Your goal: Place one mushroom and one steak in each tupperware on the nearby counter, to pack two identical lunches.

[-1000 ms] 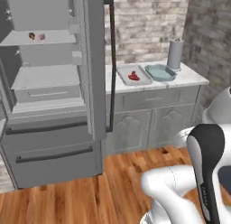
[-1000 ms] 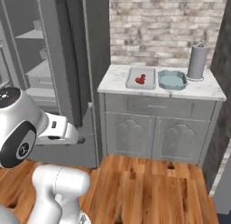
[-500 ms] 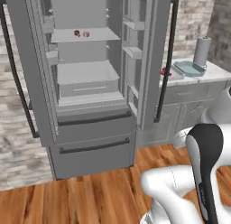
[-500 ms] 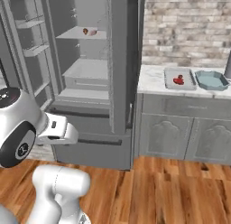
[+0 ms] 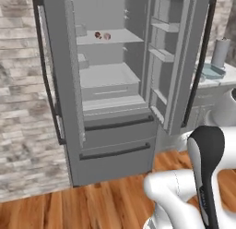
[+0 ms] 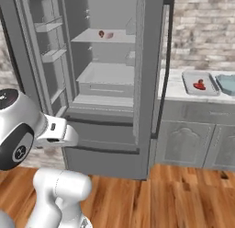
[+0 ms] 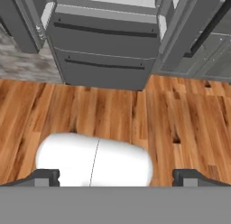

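On a fridge shelf lie a dark-capped mushroom (image 5: 97,35) (image 6: 101,33) and a pale pink steak (image 5: 107,36) (image 6: 109,35), side by side. The white counter (image 6: 172,87) stands right of the fridge. On it rests the grey tupperware (image 6: 189,80) with a red steak (image 6: 199,85) inside, and beside it the teal tupperware (image 6: 227,83) (image 5: 212,72). My gripper (image 7: 116,178) hangs low over the wooden floor. It is open, its fingertips (image 7: 45,177) wide apart with nothing between them, far from the shelf.
The fridge (image 5: 110,85) stands with both doors open; the right door (image 5: 173,62) juts out between the shelves and the counter. Its lower drawers (image 7: 106,47) face my hand. A paper towel roll (image 5: 220,52) stands at the counter's back. Wooden floor (image 7: 113,114) lies in front.
The whole picture has shifted: the base has driven left, from facing the counter to facing the open fridge. The gripper stays open.
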